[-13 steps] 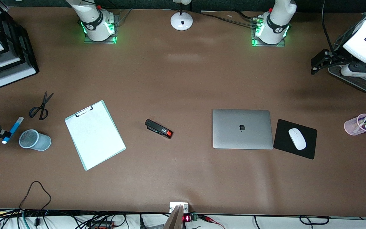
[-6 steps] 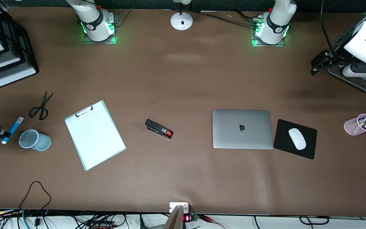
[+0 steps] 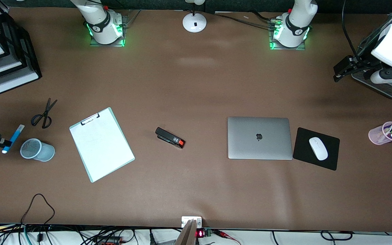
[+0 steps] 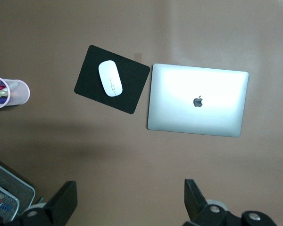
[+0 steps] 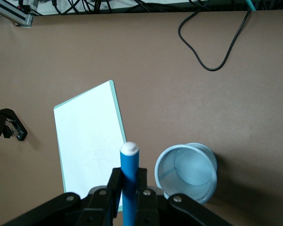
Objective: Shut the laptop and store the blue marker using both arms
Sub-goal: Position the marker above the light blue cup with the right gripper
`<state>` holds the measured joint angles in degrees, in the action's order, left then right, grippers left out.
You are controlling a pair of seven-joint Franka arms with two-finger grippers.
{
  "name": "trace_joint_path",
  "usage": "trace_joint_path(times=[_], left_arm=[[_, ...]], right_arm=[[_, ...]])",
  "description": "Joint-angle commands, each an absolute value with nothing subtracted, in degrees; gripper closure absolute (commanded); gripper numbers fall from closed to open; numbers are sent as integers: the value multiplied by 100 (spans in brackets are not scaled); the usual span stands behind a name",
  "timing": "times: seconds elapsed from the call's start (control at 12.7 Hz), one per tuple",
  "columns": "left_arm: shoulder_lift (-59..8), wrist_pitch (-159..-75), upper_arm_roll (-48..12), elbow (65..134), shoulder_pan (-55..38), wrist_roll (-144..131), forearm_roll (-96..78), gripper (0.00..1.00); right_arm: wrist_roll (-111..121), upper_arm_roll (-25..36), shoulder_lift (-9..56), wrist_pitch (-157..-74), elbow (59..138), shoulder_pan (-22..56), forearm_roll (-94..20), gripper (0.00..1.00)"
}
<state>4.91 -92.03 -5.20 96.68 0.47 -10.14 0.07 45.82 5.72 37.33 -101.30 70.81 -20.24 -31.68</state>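
Observation:
The laptop (image 3: 259, 137) lies shut on the table, lid up with its dark logo showing, and it also appears in the left wrist view (image 4: 198, 101). My right gripper (image 3: 4, 144) is shut on the blue marker (image 3: 15, 133), holding it in the air beside the pale blue mesh cup (image 3: 36, 149) at the right arm's end. In the right wrist view the blue marker (image 5: 129, 172) stands between the right gripper's (image 5: 129, 186) fingers, white tip outward, beside the mesh cup (image 5: 186, 172). My left gripper (image 3: 339, 69) hangs open and empty over the left arm's end, also in its wrist view (image 4: 127, 202).
A clipboard (image 3: 101, 144), scissors (image 3: 43, 114) and a stapler (image 3: 170, 137) lie on the table. A black mouse pad (image 3: 315, 148) with a white mouse (image 3: 318, 148) sits beside the laptop. A pink cup of pens (image 3: 386, 133) and stacked trays (image 3: 2, 58) stand at opposite ends.
The right gripper has stayed in place with the blue marker. The left arm has shifted a little. The laptop has not moved.

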Motion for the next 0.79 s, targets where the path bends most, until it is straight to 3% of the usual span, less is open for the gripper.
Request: trace_joint_path(times=[0.0, 0.71], left_arm=[[405, -9211, -501, 9571, 167, -1002, -35, 0], [114, -8851, -633, 8869, 88, -1028, 290, 0]], right_arm=[[4553, 527, 3762, -10020, 6750, -1890, -2718, 100], [4597, 528, 3753, -10028, 6653, -1811, -2593, 100]])
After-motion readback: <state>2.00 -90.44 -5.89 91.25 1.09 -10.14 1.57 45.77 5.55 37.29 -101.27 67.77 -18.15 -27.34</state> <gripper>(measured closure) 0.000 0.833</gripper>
